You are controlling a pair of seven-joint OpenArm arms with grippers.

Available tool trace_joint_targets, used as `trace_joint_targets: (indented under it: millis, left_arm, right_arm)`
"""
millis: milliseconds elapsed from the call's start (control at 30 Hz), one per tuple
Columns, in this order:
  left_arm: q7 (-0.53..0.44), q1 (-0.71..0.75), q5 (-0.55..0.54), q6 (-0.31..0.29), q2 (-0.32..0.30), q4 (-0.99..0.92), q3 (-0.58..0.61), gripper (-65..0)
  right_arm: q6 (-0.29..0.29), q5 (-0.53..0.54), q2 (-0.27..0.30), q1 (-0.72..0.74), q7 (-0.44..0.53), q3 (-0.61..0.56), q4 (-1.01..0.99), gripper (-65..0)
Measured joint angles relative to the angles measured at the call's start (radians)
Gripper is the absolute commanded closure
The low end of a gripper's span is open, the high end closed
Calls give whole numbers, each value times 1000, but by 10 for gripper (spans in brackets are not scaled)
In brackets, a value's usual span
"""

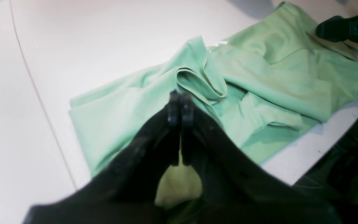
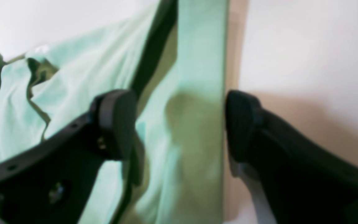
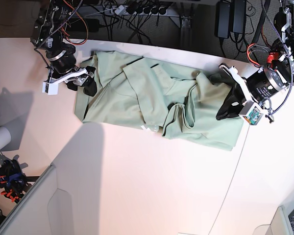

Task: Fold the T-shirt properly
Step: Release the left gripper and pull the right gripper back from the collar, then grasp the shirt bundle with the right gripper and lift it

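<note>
Light is bright and even across my worktop (image 3: 152,171), which reads almost washed-out white in both wrist views. From the base view a broad soft shadow falls over the worktop's lower left, and the T-shirt (image 3: 152,98) shows gentle shading in its folds. My left tool (image 1: 180,95) is smeared with blur, sharp only near its tips; its dark body fills the lower frame out of focus. My right tool (image 2: 180,124) is soft too, casting a tan shadow beside its far finger. Wrist views bend at the edges; the base view is crisp.
</note>
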Motion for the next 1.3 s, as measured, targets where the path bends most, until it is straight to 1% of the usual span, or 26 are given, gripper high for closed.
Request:
trace_joint_targets:
  millis: [67, 233, 300, 367, 400, 433, 533, 633, 867, 933, 1033, 1133, 1233, 1300]
  left_arm:
    - [0, 0, 0, 0, 0, 0, -15, -66]
    - [0, 0, 0, 0, 0, 0, -16, -66]
    - [0, 0, 5, 0, 0, 0, -16, -66]
    - [0, 0, 5, 0, -14, 0, -16, -66]
    - [0, 0, 5, 0, -25, -1, -16, -66]
    - [0, 0, 6, 0, -36, -1, -16, -66]
    - [0, 0, 6, 0, -71, -2, -16, -66]
    - [0, 0, 7, 0, -86, -2, -18, -66]
    - [2, 0, -12, 9, -92, -2, -20, -66]
    - [4, 0, -24, 9, -91, -2, -37, -66]
    - [6, 0, -40, 12, -91, -3, -94, -66]
    - [8, 0, -42, 16, -92, -3, -161, -66]
    - [7, 0, -43, 16, -91, -3, -204, -66]
    - [9, 0, -46, 16, -92, -3, -219, -66]
  right_arm:
    - [0, 0, -16, 7, 3, -14, 0, -445]
    - [5, 11, -69, 13, 8, -34, 3, -443]
    - [8, 11, -81, 13, 2, -34, 5, -443]
    - [8, 14, -89, 13, 2, -34, 5, -441]
    - [8, 14, -91, 13, 2, -34, 5, -415]
    - [8, 14, -91, 13, 3, -34, 5, -361]
    - [8, -25, -94, 13, 2, -34, 4, -155]
    - [8, -46, -97, 10, 28, -35, 1, 0]
    - [8, -124, -97, 10, 84, -35, 1, 0]
    - [9, -138, -97, 10, 99, -18, 0, 0]
    - [11, -145, -91, 10, 99, 53, -2, 0]
    - [10, -159, -63, 9, 98, 143, -4, 0]
    - [8, -161, -27, 7, 94, 219, -5, 0]
    - [7, -119, -3, 4, 83, 258, -6, 0]
